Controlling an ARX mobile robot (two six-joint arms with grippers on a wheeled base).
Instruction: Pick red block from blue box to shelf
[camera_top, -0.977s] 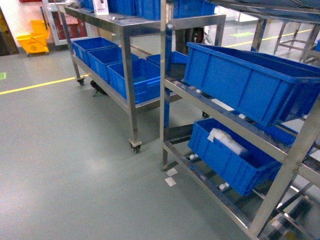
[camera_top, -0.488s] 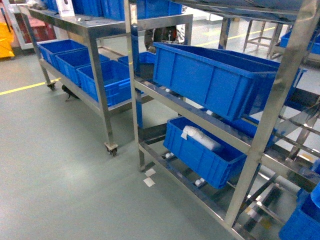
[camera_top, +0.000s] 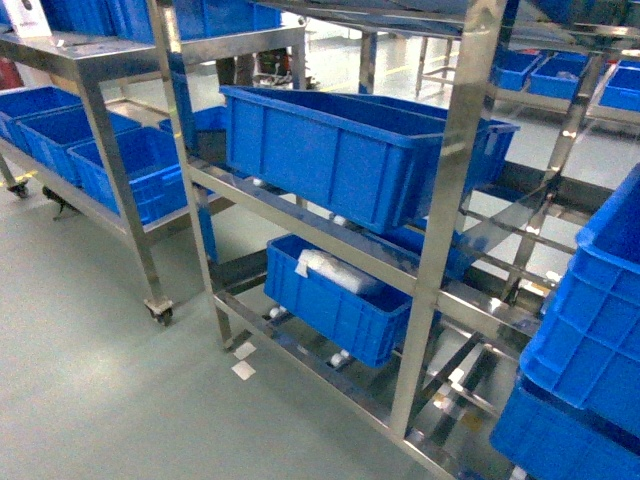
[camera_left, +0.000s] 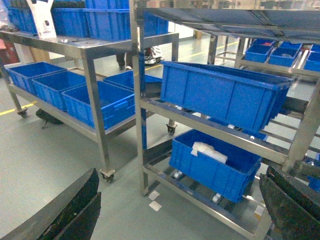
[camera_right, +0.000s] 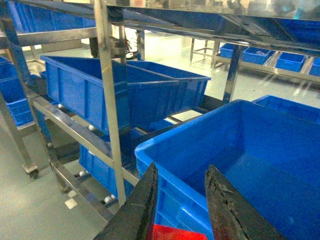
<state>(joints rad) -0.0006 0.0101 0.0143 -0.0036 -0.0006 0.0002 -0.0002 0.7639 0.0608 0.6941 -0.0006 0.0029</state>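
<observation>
Straight ahead, across a smooth grey-green floor (camera_top: 90, 400), a multi-tier grey stainless-steel shelf (camera_top: 440, 250) with shiny posts and slanted rails; on its middle tier, a long royal-blue plastic bin (camera_top: 330, 160), tipped forward toward the aisle; on the tier below, a smaller royal-blue bin (camera_top: 340, 310) holding a white wrapped bundle (camera_top: 335, 268); on the floor near the foot of the near post, two white paper scraps (camera_top: 243, 360).

To the left, just beside the shelf, a second steel rack on small castors (camera_top: 120, 130), with a row of royal-blue crates (camera_top: 130, 165) on its low tier; on the floor past it, in the left wrist view, a yellow painted line (camera_left: 12, 109); far behind, more steel racks with blue tubs (camera_top: 590, 85).

At the lower right of the head view, close to the camera, a deep royal-blue bin (camera_top: 590, 330); seen from the right wrist, its open inside just beyond the fingers.

Left end effector (camera_left: 182, 170): spread wide, black fingers (camera_left: 75, 205) at opposite corners of its view, nothing between them.

Right end effector (camera_right: 181, 170): drawn narrow, dark fingers (camera_right: 145, 205) close together, with the small red plastic block (camera_right: 177, 233) pinched low between them, cut off by the frame edge, stud not visible; held above the near rim of the deep bin.
</observation>
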